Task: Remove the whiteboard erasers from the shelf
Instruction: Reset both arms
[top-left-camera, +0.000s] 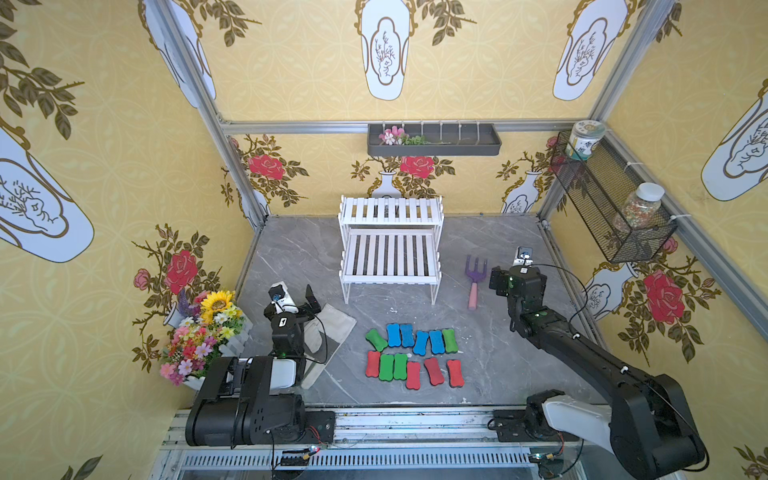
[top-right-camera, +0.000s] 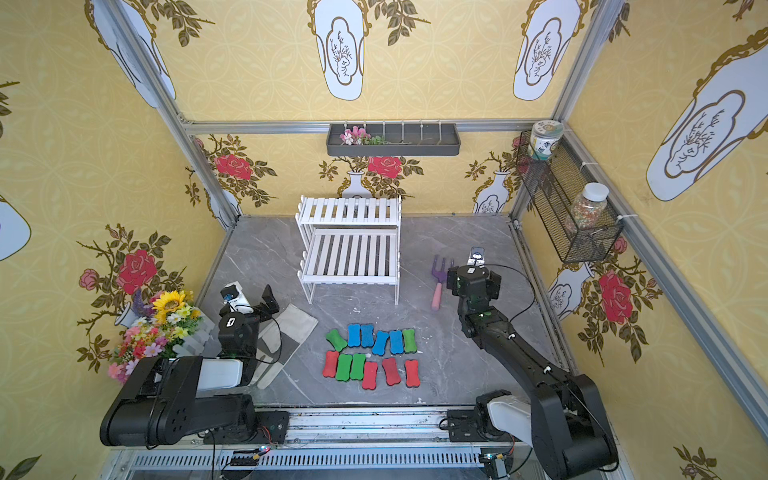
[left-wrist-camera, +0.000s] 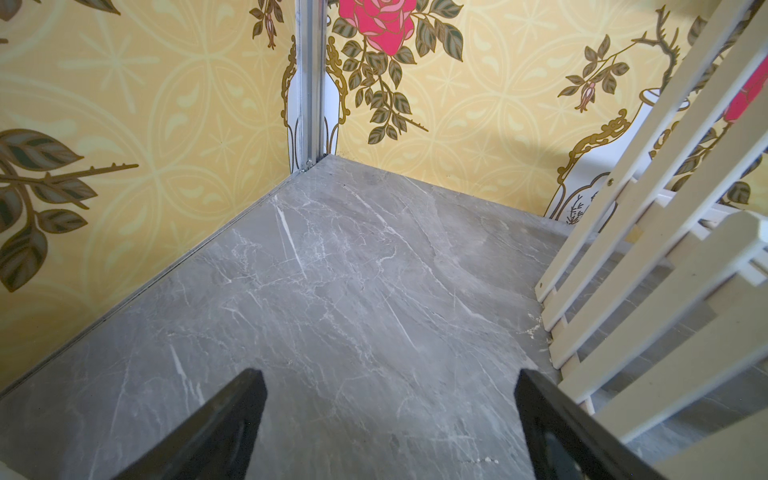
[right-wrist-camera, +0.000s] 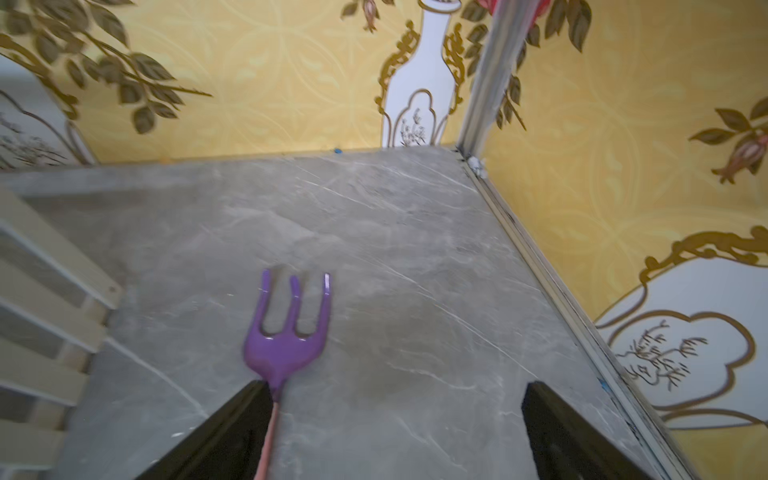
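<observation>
With the shelf (top-left-camera: 388, 274) at frame centre looking bare, withdraw your wide-open, empty left gripper (left-wrist-camera: 388, 374) and right gripper (right-wrist-camera: 397, 384) without touching the erasers (top-left-camera: 420, 343).

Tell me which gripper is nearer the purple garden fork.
Right. The right gripper hovers right beside the fork; the left gripper is on the far side of the shelf.

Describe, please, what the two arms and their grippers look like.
The left arm and right arm are black with rounded joints, each with one white link. Thin black cables loop by the wrists. The left gripper and right gripper have flat black fingers.
</observation>
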